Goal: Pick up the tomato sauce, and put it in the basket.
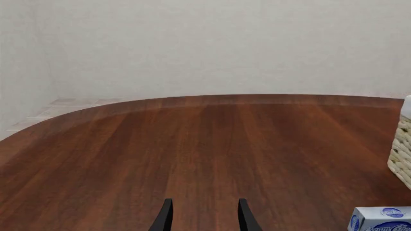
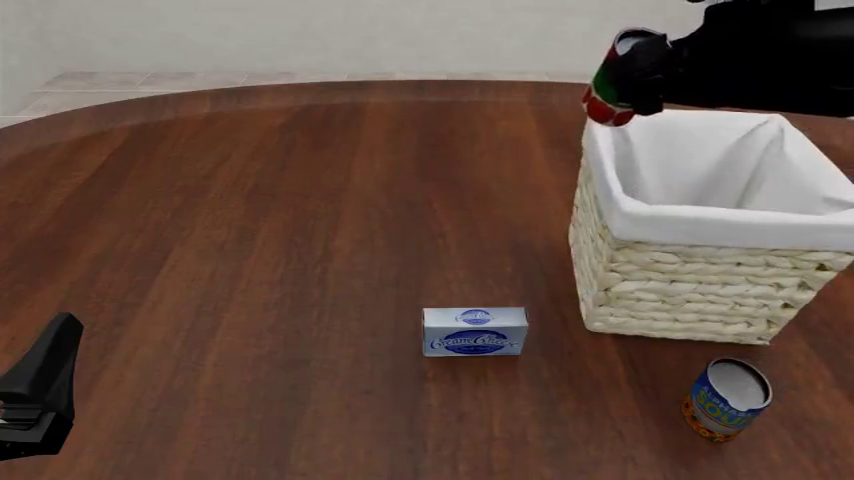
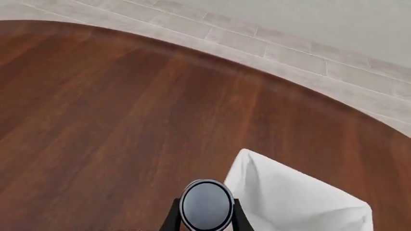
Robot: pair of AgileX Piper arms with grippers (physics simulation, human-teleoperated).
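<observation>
The tomato sauce (image 2: 610, 88), a slim red can with a green band, is held tilted in my right gripper (image 2: 638, 75) above the far left corner of the basket (image 2: 707, 270). In the right wrist view its grey metal top (image 3: 206, 204) shows between the fingers, beside the basket's white cloth corner (image 3: 289, 199). The basket is a large cream wicker square with white lining at the right of the table. My left gripper (image 2: 40, 385) is open and empty, low at the near left; its fingers (image 1: 165, 216) point over bare table.
A blue-and-white flat box (image 2: 475, 331) lies near the table's middle front, also at the left wrist view's corner (image 1: 380, 219). A blue-and-orange can (image 2: 727, 398) stands in front of the basket at the near right. The basket's wicker wall shows in the left wrist view (image 1: 401, 154).
</observation>
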